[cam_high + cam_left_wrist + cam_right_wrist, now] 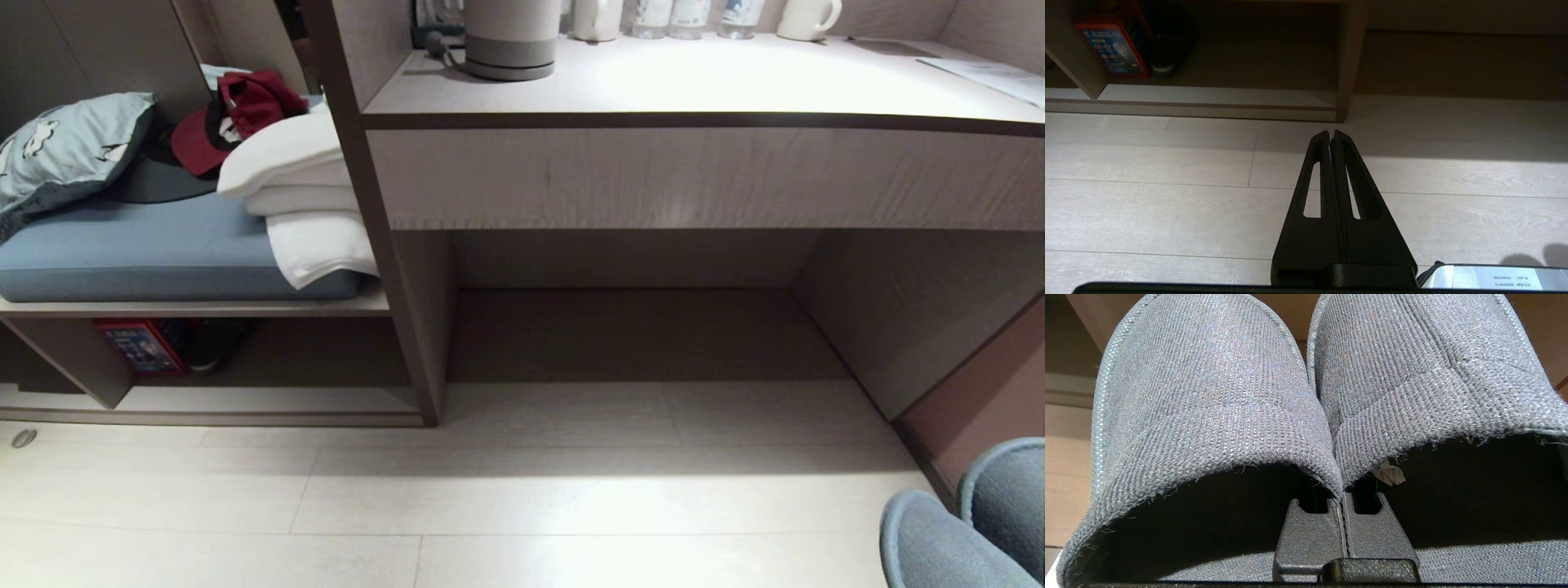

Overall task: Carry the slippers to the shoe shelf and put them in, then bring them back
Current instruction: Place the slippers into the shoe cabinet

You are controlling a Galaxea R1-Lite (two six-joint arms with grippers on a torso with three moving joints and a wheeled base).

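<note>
Though hung from the right gripper, the slippers sit side by side, toes pointing away from the wrist, long axes running straight out along the fingers. Fingers pinched tight on the two inner edges where the bands meet. Head view: both toes poke in at lower right, aimed toward the desk kneehole. Shoe shelf lies far left, low, holding a red box. Left gripper closed, empty, over pale floor.
</note>
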